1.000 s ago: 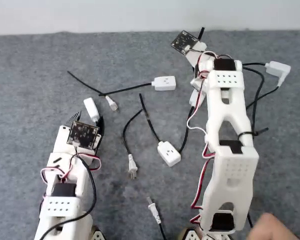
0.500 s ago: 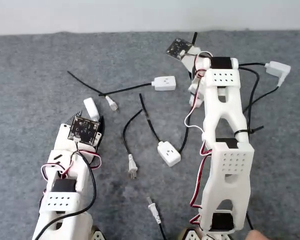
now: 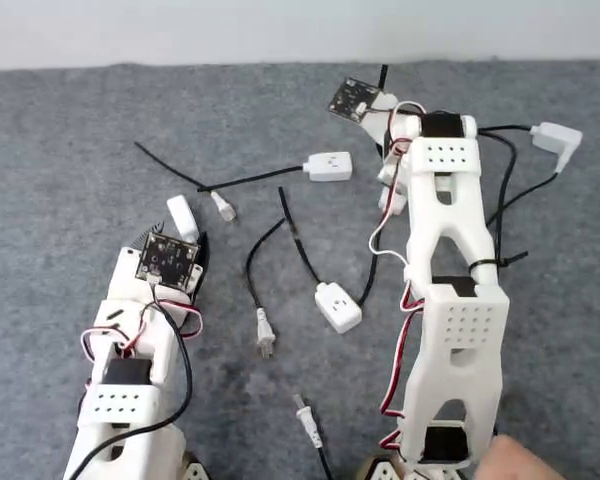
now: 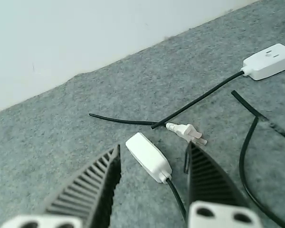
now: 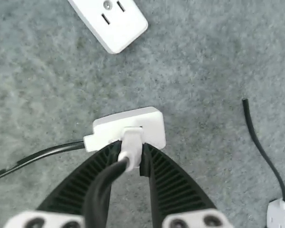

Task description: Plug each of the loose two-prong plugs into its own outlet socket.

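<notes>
Grey carpet (image 3: 70, 150) covers the table. The right arm (image 3: 450, 300) stretches far across it, and the left arm (image 3: 130, 380) sits low near the front edge. The right gripper (image 5: 132, 149) is clamped on a white plug (image 5: 131, 137), which is held over a white outlet socket (image 5: 128, 124) lying on the carpet. A second socket (image 5: 109, 19) lies face-up nearby, showing two slots and a round hole. The left gripper (image 4: 152, 151) has its jaws spread wide, with a white socket block (image 4: 148, 156) lying between them. Just beyond it lies a loose two-prong plug (image 4: 185, 133). Another loose plug (image 3: 264, 333) lies near a middle socket (image 3: 338, 307), and a third plug (image 3: 307, 420) lies nearer the front edge.
</notes>
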Robot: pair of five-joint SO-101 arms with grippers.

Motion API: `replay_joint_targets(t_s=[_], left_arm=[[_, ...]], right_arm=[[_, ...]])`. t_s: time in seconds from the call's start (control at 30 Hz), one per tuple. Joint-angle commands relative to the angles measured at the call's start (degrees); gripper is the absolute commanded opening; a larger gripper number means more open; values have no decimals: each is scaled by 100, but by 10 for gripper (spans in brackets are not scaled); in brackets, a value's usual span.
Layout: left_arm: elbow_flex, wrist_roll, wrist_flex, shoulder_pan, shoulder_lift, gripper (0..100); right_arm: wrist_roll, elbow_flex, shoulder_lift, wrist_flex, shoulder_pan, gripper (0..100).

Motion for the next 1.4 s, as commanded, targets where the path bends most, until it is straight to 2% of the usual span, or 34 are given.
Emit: replay_joint_targets(t_s=[0.0, 0.1, 0.2, 0.57, 0.87, 1.03, 1.37], left_arm=[[-295, -88, -158, -35, 18, 217], [-295, -88, -158, -35, 35, 217], [-295, -88, -220, -35, 44, 217], [-242, -88, -316, -35, 53, 217], [-233, -88, -316, -35, 53, 217], [-233, -88, -316, -35, 53, 217], [-224, -88, -316, -35, 53, 217]], right_arm=[[79, -308, -163, -286, -48, 8], [9, -308, -4, -119, -84, 8], [-369, -316, -84, 514, -242, 8], [-510, -316, -1771, 2879, -1411, 8], [-782, -132, -3811, 3002, -1613, 8], [-782, 1477, -5218, 3002, -1965, 8], [-1011, 5380, -8919, 2879, -3820, 8]])
